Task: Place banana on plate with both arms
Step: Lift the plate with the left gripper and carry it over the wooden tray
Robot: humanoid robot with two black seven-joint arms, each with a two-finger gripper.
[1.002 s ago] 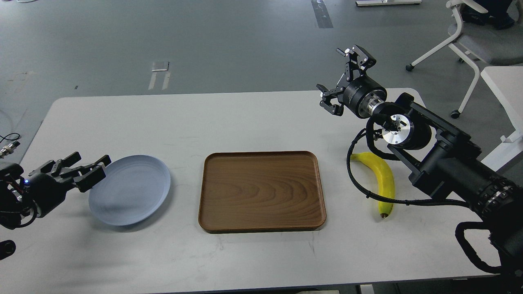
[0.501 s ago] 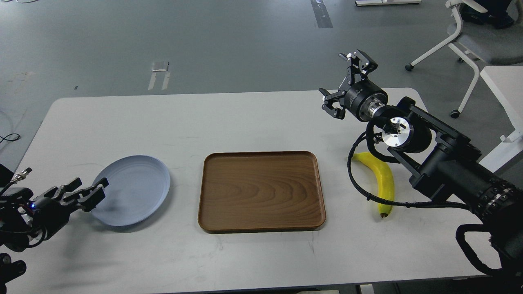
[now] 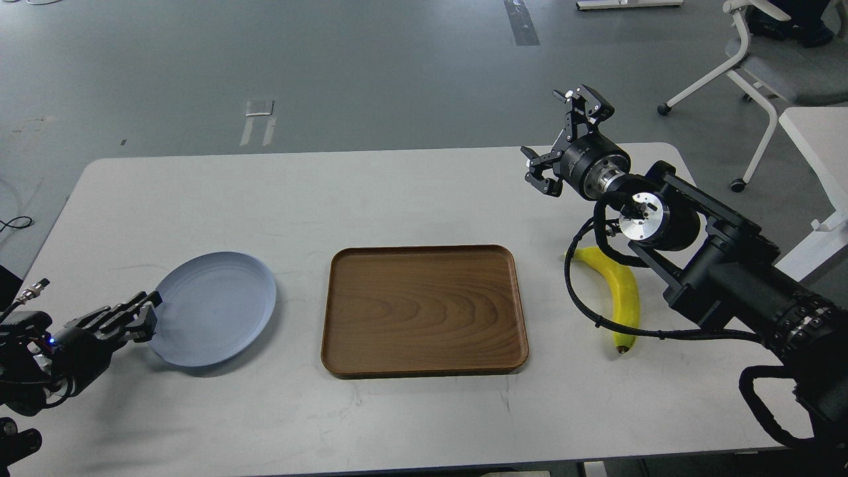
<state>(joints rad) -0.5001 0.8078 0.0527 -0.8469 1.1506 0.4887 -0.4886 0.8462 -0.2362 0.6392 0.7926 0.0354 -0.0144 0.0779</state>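
Observation:
The yellow banana [image 3: 623,296] lies on the table right of the tray, its dark tip toward me, partly crossed by my right arm's cable. The pale blue-grey plate [image 3: 215,308] lies empty at the left. My right gripper [image 3: 554,134] is open and empty, raised above the table's far right part, well beyond the banana. My left gripper [image 3: 140,315] is low at the plate's left rim, pointing at it. Its dark fingers are closing, but I cannot tell whether they touch the rim.
A rectangular brown wooden tray [image 3: 424,361] lies empty in the table's middle, between plate and banana. A white office chair [image 3: 762,59] and another white table [image 3: 818,142] stand beyond the right edge. A cable plug [image 3: 30,289] sticks out from my left arm at the left edge.
My left gripper has dropped down and back to the left, from over the plate's left part to its left rim. My right gripper has shifted slightly right and toward me. Banana and plate have not moved.

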